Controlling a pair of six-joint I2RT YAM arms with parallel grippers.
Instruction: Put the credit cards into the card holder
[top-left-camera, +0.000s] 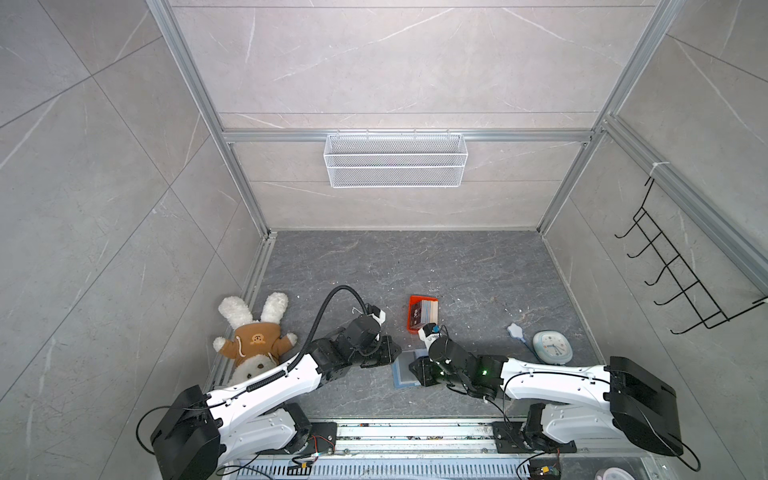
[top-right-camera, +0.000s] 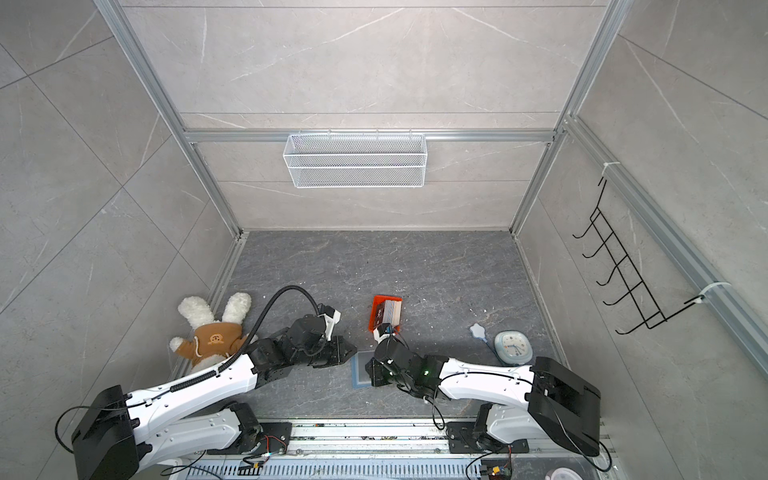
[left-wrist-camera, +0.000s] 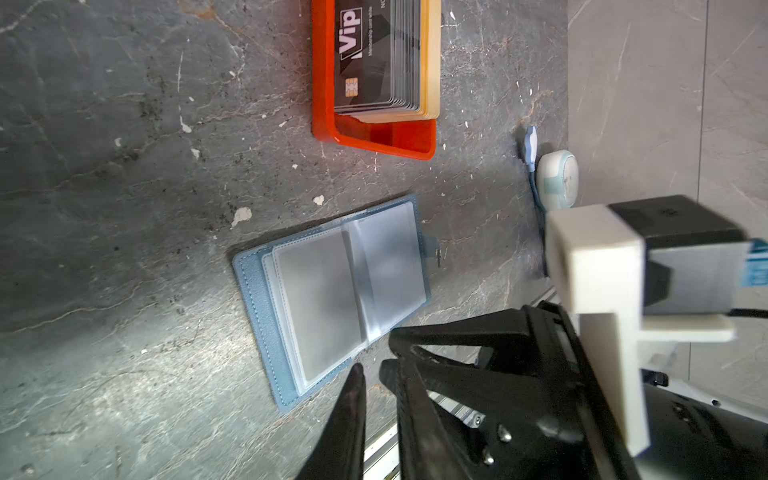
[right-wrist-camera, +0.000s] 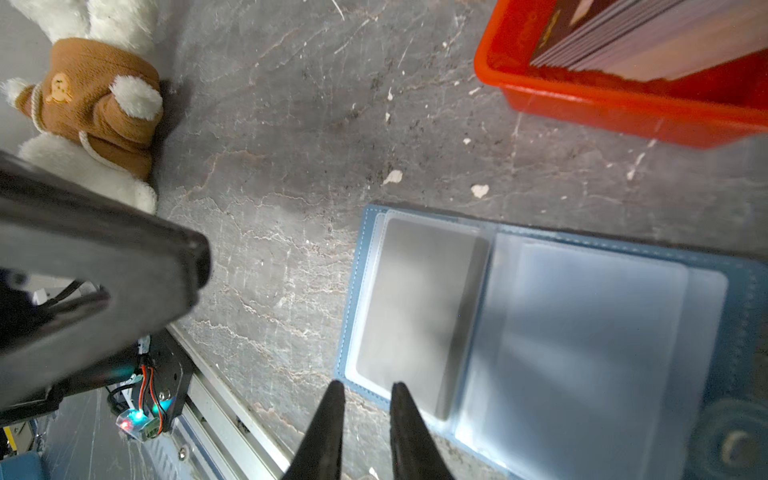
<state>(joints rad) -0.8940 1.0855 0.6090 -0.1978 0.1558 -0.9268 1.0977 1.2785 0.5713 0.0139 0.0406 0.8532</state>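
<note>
- Blue holder (left-wrist-camera: 332, 291) lies open on the desk (left-wrist-camera: 124, 208) between left tool (left-wrist-camera: 372, 369) and right tool (right-wrist-camera: 365, 386) — both narrowly parted, empty.
- Cards (left-wrist-camera: 374, 62) wait stacked in the tray (left-wrist-camera: 374, 143) — next move, likely: pinching one free.

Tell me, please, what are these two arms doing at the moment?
The card holder lies open and flat on the table, and a grey card shows in one of its clear pockets. The left gripper and the right gripper are both low at its edges, each slightly open and holding nothing. The credit cards sit stacked in the orange tray just beyond the holder, though one has gone in already.
</note>
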